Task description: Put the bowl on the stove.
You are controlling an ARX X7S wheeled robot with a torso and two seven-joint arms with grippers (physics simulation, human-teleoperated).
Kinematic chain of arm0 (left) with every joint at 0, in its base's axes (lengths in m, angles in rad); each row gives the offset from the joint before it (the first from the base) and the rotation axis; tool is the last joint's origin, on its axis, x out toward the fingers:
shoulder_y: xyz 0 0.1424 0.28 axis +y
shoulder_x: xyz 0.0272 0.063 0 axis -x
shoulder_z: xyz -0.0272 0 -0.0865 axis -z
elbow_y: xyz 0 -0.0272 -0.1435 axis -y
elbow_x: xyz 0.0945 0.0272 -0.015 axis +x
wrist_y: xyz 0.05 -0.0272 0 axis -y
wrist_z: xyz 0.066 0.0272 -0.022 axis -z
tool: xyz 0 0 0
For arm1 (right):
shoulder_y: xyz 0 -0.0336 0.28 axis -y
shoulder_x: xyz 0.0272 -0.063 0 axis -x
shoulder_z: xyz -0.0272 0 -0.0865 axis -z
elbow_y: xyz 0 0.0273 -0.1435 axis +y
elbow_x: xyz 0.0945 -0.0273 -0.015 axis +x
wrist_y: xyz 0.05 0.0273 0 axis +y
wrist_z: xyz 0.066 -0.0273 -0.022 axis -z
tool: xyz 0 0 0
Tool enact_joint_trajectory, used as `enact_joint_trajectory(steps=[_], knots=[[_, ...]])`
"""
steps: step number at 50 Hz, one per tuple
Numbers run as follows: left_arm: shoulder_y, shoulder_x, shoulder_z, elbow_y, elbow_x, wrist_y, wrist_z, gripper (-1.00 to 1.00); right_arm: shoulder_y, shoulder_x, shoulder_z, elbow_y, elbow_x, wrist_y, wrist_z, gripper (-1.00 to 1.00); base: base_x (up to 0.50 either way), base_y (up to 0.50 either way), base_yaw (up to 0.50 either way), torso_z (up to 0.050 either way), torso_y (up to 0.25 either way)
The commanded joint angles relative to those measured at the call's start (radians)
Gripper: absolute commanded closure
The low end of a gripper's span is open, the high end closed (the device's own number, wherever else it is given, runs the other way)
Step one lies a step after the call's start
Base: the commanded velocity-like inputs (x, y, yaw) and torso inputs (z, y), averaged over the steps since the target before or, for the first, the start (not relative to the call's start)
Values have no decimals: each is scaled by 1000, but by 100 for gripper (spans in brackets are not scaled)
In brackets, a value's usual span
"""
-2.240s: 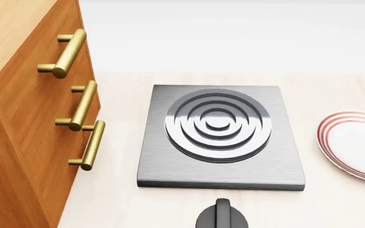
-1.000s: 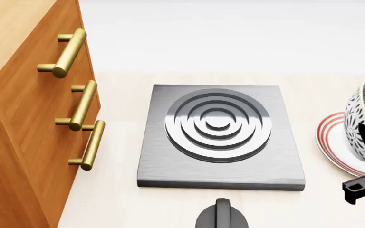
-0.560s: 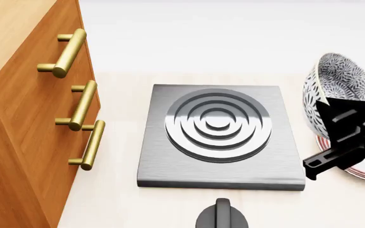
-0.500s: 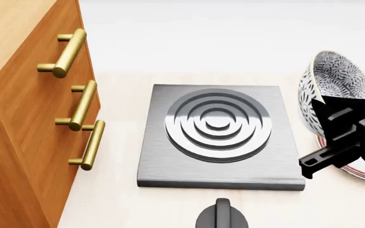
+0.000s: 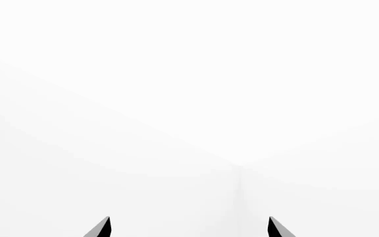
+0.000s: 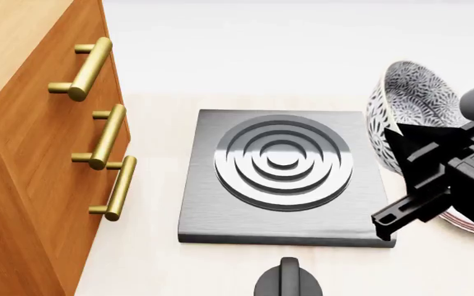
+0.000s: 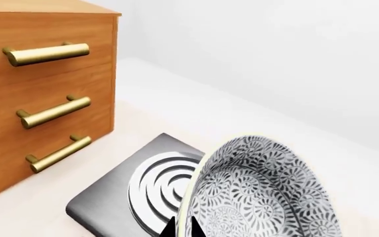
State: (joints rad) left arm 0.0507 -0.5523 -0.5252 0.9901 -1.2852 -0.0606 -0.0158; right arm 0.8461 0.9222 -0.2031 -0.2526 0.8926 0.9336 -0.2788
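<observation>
The bowl, white with a fine grey-blue pattern, hangs tilted on its side just above the stove's right edge. My right gripper is shut on its rim, one finger inside and one outside. In the right wrist view the rim of the bowl sits between the two black tips of the right gripper. The stove, a dark-grey slab with a ringed burner, lies flat on the counter and shows beyond the bowl as the stove. My left gripper is open and faces blank white.
A wooden cabinet with brass handles stands close to the stove's left side. A black round knob sits in front of the stove. A red-ringed plate lies at the right, mostly hidden behind my right arm.
My right gripper has come in from the right holding the bowl and moved left over the plate, so the bowl now overlaps the stove's right edge.
</observation>
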Motion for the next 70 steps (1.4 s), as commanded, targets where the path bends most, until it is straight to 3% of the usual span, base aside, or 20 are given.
enact_joint_trajectory(steps=[1,10,21,30,40,44,62,70], knots=[[-1,20,-22,-6,19,-5,16,-100,-20,-1,35,-43,-23,-22,-23,100,0,0,0,0,0],[-2,13,-28,-7,16,-1,12,-100,4,-39,-7,3,-61,-53,-45,100,0,0,0,0,1],[5,12,-33,-8,19,6,13,-100,179,-208,-200,341,-265,-204,-191,100,0,0,0,0,0],[5,11,-26,-11,16,6,10,-100,297,-310,-279,593,-360,-305,-279,100,0,0,0,0,1],[4,9,-22,-15,16,9,9,-100,500,-508,-377,1117,-504,-558,-410,100,0,0,0,0,0],[6,12,-18,-15,20,9,12,-100,645,-644,-401,1541,-564,-785,-474,100,0,0,0,0,0],[0,11,-7,-15,42,6,3,-100,657,-740,-136,1561,-817,-694,-468,100,0,0,0,0,1],[-3,12,-2,-14,56,6,-2,-100,650,-762,-81,1561,-869,-665,-461,100,0,0,0,0,1]])
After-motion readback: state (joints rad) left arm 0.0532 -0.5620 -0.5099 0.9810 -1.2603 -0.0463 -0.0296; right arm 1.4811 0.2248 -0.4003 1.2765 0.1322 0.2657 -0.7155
